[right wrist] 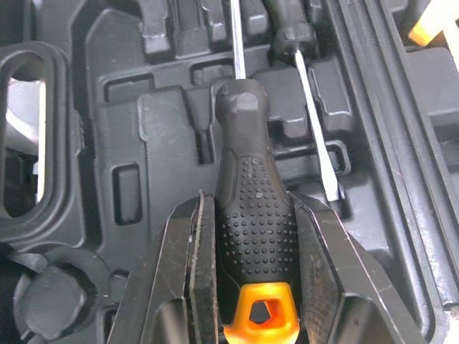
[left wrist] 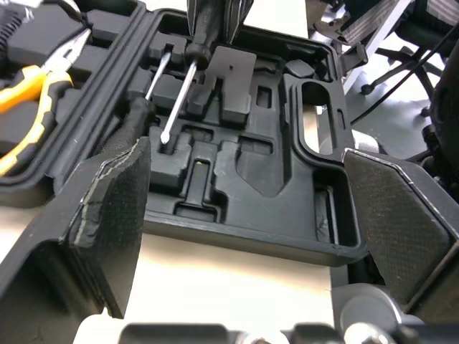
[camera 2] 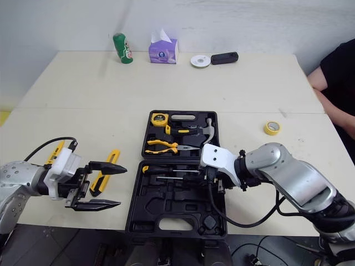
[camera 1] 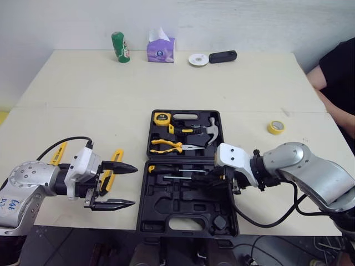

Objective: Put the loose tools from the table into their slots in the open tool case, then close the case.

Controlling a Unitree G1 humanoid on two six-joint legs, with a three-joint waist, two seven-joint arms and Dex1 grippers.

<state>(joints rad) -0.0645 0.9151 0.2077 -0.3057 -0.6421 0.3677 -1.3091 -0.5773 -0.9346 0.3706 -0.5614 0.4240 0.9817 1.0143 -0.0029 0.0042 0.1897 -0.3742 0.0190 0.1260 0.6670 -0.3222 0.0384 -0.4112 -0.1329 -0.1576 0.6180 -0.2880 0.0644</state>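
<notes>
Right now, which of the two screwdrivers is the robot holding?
The black dotted-grip screwdriver with the orange butt, clamped in the right gripper. The other black-handled screwdriver lies beside it in the black plastic tool case, ungripped.

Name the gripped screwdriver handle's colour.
Black with orange end: the screwdriver handle, best in right wrist view.

The right end effector [right wrist: 251, 208] is clamped on a screwdriver [right wrist: 244, 143]. Its two black fingers [right wrist: 183, 272] press against either side of the dotted black grip, whose butt end is orange. The metal shaft runs straight ahead over the moulded black tray of the tool case [right wrist: 165, 122]. Just beside it a second screwdriver [right wrist: 315, 136] lies in the tray, its flat-tipped shaft angled slightly away from the held one. A carrying-handle opening [right wrist: 72, 143] cuts through the case on the far side from that second screwdriver. A yellow piece [right wrist: 430, 29] shows at the corner, too little to identify.
</notes>
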